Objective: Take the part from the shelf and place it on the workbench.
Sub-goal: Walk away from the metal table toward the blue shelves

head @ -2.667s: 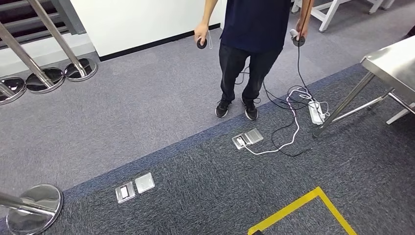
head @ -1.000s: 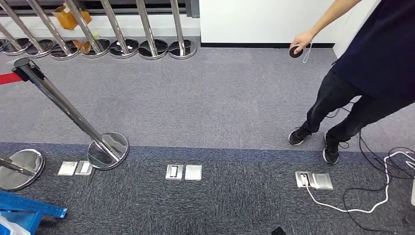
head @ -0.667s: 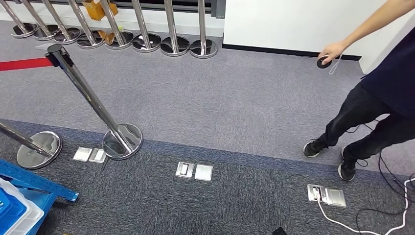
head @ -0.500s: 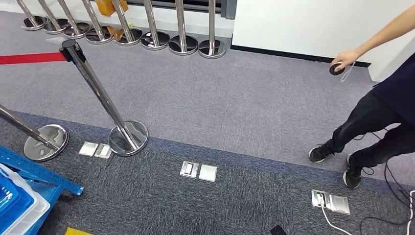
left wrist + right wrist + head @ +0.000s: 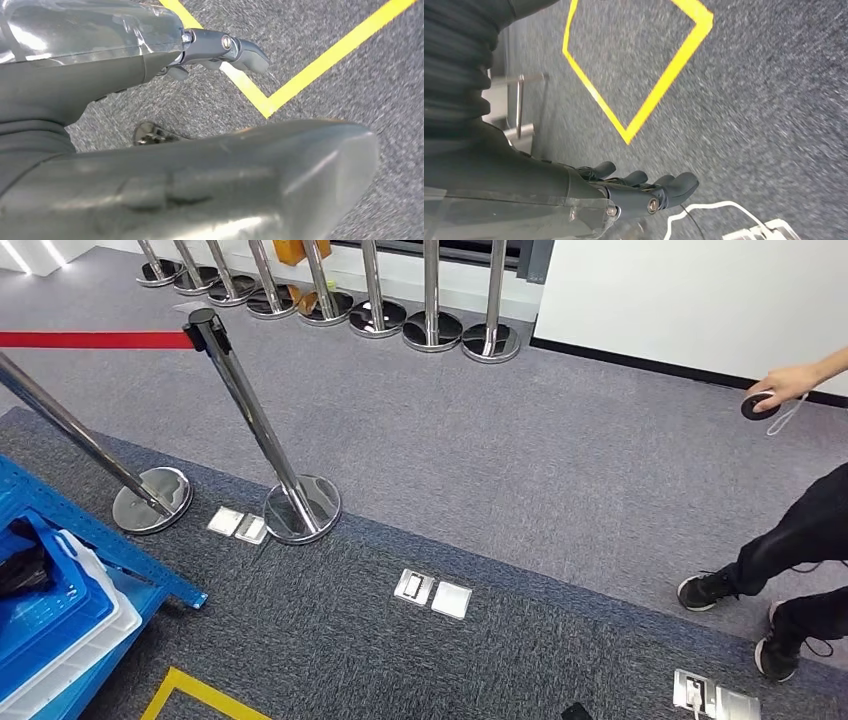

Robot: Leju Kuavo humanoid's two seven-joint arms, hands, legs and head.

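A blue shelf frame (image 5: 120, 560) comes into the head view at the lower left, carrying a blue bin (image 5: 55, 620) stacked in a white bin (image 5: 100, 640). A dark object (image 5: 22, 568) lies in the blue bin; I cannot tell what it is. My left hand (image 5: 220, 47) hangs over the dark carpet, its fingers stretched out and holding nothing. My right hand (image 5: 644, 190) also hangs over the carpet, fingers loosely extended, with nothing in it.
Two chrome stanchions (image 5: 262, 430) (image 5: 152, 500) with a red belt (image 5: 90, 340) stand beside the shelf. A person (image 5: 800, 540) at the right holds a black controller (image 5: 757, 405). Yellow floor tape (image 5: 190, 690) (image 5: 280, 95) (image 5: 649, 100) and floor outlet plates (image 5: 433, 593) mark the carpet. A floor outlet with a white cable plugged in lies near my right hand.
The camera has swung left: the workbench slid off to the right and the person moved to the right edge, while the stanchions and the blue shelf with its bins came in at the left.
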